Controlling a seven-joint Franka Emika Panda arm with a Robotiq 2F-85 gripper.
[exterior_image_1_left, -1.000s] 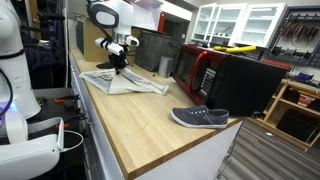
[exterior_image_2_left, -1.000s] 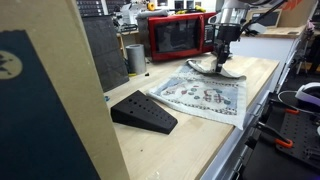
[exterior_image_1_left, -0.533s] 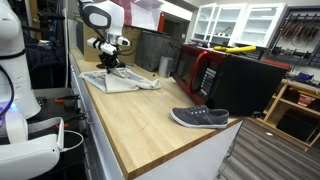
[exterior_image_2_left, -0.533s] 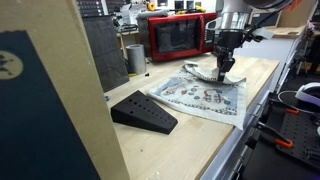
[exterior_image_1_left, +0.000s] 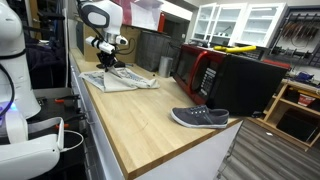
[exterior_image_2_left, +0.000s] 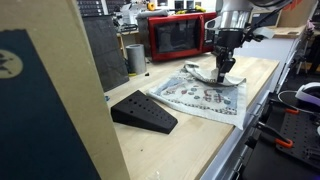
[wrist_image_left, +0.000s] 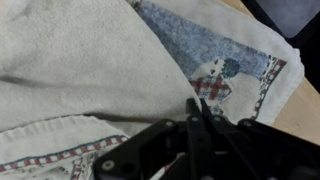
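Quick note from the remote seat. The hand (wrist_image_left: 197, 106) is pinched shut on a raised fold of the towel (wrist_image_left: 90, 70). The wrist view shows it best: the two black tips meet with cloth bunched between them, so it's gripping, not hovering.

The thing that matters here is where the rest of the towel sits relative to that pinch. It isn't centred under the hand. In an exterior view the hand (exterior_image_1_left: 108, 60) comes down on the end of the towel (exterior_image_1_left: 128, 81) that's nearer the shoe (exterior_image_1_left: 200, 117). Most of the cloth spreads flat over the desk (exterior_image_1_left: 150, 130) from there, roughly along the desk's length away from the shoe, and the two are well apart. In an exterior view from the opposite end, the hand (exterior_image_2_left: 222, 70) is over the far edge of the towel (exterior_image_2_left: 200, 97). The printed face runs from there toward the black wedge (exterior_image_2_left: 143, 112) and stops short of it.

So the long axis goes from the hand out along the desk, and nearly all the loose cloth is on one side of the grip. The red microwave (exterior_image_2_left: 178, 37) stands behind the hand at the back of the desk, near but not touching. I can't tell how many layers are in the pinch.
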